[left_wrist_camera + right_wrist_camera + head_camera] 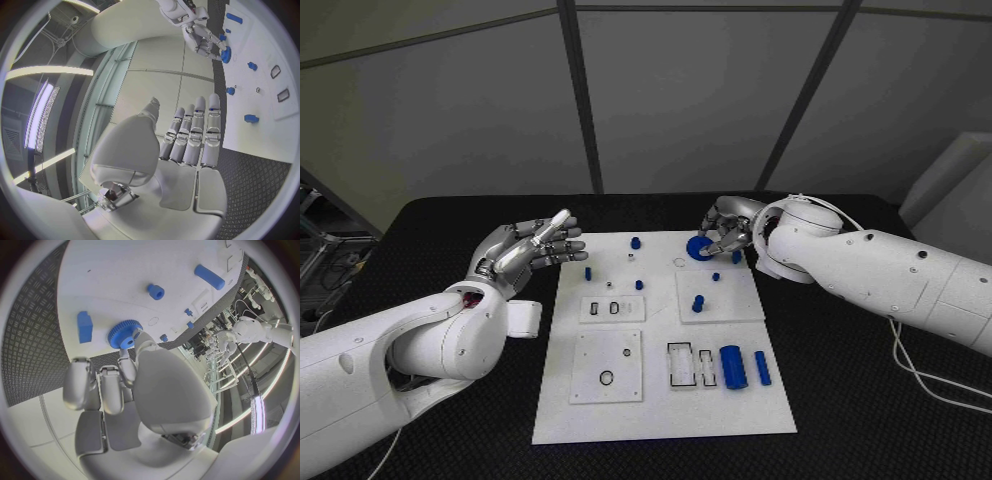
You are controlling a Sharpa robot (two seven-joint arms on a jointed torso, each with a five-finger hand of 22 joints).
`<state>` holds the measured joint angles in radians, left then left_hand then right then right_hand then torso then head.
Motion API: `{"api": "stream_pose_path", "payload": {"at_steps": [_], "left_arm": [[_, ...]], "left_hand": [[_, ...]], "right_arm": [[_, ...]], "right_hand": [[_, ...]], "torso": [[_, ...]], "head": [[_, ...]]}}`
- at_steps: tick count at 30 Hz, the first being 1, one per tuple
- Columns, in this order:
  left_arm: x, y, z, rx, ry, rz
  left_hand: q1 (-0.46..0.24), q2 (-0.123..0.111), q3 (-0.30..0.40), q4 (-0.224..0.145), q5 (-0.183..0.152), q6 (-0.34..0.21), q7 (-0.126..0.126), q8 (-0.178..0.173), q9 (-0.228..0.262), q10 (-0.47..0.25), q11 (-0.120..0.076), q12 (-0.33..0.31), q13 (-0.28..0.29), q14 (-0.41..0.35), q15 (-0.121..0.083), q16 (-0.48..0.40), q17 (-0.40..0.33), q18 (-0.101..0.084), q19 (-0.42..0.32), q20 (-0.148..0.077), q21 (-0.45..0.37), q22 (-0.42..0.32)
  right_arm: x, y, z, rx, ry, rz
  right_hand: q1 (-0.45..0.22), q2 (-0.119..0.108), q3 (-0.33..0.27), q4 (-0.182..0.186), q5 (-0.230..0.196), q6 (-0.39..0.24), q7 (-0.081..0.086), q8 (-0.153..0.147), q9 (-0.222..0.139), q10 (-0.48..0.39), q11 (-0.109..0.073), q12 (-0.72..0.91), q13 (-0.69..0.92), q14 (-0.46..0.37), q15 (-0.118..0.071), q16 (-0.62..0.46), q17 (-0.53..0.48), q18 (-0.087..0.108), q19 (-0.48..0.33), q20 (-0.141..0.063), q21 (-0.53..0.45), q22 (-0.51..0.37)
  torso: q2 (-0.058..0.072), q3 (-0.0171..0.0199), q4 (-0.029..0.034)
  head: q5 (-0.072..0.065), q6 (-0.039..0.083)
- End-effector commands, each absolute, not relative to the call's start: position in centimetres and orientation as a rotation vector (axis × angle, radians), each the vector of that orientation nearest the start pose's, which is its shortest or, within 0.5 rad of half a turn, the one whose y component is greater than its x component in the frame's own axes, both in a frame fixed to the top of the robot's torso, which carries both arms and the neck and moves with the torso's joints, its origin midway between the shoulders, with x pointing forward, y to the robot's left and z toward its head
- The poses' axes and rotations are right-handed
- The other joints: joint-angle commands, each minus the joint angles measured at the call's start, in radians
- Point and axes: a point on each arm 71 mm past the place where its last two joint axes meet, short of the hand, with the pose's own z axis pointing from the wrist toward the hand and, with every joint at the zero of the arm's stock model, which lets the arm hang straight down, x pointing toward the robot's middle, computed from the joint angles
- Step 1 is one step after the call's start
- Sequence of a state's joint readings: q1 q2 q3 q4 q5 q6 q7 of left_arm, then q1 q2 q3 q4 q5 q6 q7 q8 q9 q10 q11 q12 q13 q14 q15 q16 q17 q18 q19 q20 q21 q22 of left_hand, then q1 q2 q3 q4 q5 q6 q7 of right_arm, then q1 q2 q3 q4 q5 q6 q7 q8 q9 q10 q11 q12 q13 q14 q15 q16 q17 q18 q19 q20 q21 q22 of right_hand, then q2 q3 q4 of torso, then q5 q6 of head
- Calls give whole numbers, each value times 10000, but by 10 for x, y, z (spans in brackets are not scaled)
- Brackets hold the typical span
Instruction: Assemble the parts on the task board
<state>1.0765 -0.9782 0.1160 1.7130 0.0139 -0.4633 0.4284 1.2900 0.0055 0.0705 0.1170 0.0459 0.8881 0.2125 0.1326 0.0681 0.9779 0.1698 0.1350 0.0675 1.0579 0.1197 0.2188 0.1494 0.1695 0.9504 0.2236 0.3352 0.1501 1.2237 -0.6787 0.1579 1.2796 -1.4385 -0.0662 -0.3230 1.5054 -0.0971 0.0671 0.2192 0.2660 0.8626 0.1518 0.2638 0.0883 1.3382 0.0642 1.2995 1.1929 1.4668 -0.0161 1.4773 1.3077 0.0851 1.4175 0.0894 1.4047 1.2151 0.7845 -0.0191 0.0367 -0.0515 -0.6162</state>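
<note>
Right hand [727,232] sits at the far right corner of the white board [661,410], fingers pinching a blue gear [700,248] w/ thumb and fingertips; in the right wrist view the gear [125,334] is held at its rim, just above or touching the board, can't tell which. Main risk, as I judge it: grip is only on the edge, so the gear could tip or slip out while it's being lined up w/ its seat, and if it comes down tilted it'll jam or skate off across the smooth board. It could also knock the small blue pegs [714,277] standing just near of it, esp. if the hand swings low. Left hand [528,250] hovers off the board's far left edge, fingers straight and together, holding nothing, so no help steadying the board if the right pushes sideways; board might shift on the table. Other bits: a blue cylinder [730,366] and a blue bar [762,368] lie near-right beside a rectangular slot, a small peg [635,241] at the far edge, more slots and holes mid-board. Table [430,240] is black w/ a fine textured mat, prob. decent friction. Behind: grey panelled walls w/ dark frames.
</note>
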Motion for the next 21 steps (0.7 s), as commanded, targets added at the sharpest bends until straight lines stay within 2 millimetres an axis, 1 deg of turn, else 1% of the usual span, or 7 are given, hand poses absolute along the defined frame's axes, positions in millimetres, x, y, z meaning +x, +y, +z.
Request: {"api": "stream_pose_path", "payload": {"at_steps": [1, 4, 8, 10, 14, 21], "left_arm": [[456, 231, -160, -11961, 12562, -15330], [456, 231, -160, -11964, 12562, -15323], [456, 231, -160, -11964, 12568, -15332], [456, 231, -160, -11965, 12571, -15333], [456, 231, -160, -11965, 12575, -15336], [456, 232, -160, -11972, 12583, -15326]], "left_hand": [[81, -7, -31, -45, 11, 22, 45, -45, -8, 59, 11, -45, -9, -23, 35, -28, 10, 95, -50, 25, -47, -9], [81, -7, -31, -45, 11, 22, 45, -45, -8, 59, 11, -45, -9, -23, 35, -28, 10, 95, -50, 25, -47, -9], [104, 1, -35, -69, 11, 30, 47, -52, -7, 67, 12, -57, -9, -24, 36, -45, 16, 96, -53, 27, -55, -14], [104, 1, -35, -69, 11, 30, 47, -52, -7, 67, 12, -57, -9, -24, 36, -45, 16, 96, -53, 27, -55, -14], [104, 1, -35, -69, 11, 30, 47, -52, -7, 67, 12, -57, -9, -24, 36, -45, 16, 96, -53, 27, -55, -14], [102, 2, -36, -68, 11, 31, 48, -53, -7, 68, 12, -58, -9, -25, 36, -46, 17, 96, -53, 27, -56, -14]], "right_arm": [[555, -203, -138, 29, 17523, 3881], [555, -203, -137, -158, 17357, 3813], [554, -200, -135, -330, 17083, 3901], [553, -199, -134, -408, 16976, 3909], [552, -197, -133, -540, 16755, 3949], [546, -190, -129, -853, 16469, 4163]], "right_hand": [[134, 93, 234, -141, -178, 173, -11, 111, 23, 57, -41, 62, 76, 639, -18, 71, 485, -183, 99, -30, 83, 70], [224, 160, 476, -311, -180, 438, -64, 246, 43, 133, -86, 151, 205, 648, -49, 92, 537, -200, 135, -50, 137, 175], [165, 180, 641, -396, -245, 705, -143, 380, 65, 249, -149, 285, 385, 658, -95, 114, 589, -211, 159, -85, 175, 245], [158, 178, 654, -403, -244, 716, -148, 385, 64, 256, -153, 293, 397, 659, -99, 116, 594, -214, 166, -89, 184, 263], [102, 155, 699, -421, -217, 732, -157, 386, 51, 274, -164, 313, 425, 661, -112, 121, 605, -226, 191, -103, 215, 326], [-145, 80, 803, -406, -78, 742, -163, 361, 3, 282, -171, 319, 443, 660, -123, 119, 604, -234, 202, -121, 237, 365]], "torso": [[-2, -3, -1], [0, -3, -1], [-8, 0, -4], [-8, 2, -3], [-4, -6, 2], [1, 4, 5]], "head": [[-4, -1], [-1, -5], [-1, -9], [4, -7], [3, 0], [54, 25]]}}
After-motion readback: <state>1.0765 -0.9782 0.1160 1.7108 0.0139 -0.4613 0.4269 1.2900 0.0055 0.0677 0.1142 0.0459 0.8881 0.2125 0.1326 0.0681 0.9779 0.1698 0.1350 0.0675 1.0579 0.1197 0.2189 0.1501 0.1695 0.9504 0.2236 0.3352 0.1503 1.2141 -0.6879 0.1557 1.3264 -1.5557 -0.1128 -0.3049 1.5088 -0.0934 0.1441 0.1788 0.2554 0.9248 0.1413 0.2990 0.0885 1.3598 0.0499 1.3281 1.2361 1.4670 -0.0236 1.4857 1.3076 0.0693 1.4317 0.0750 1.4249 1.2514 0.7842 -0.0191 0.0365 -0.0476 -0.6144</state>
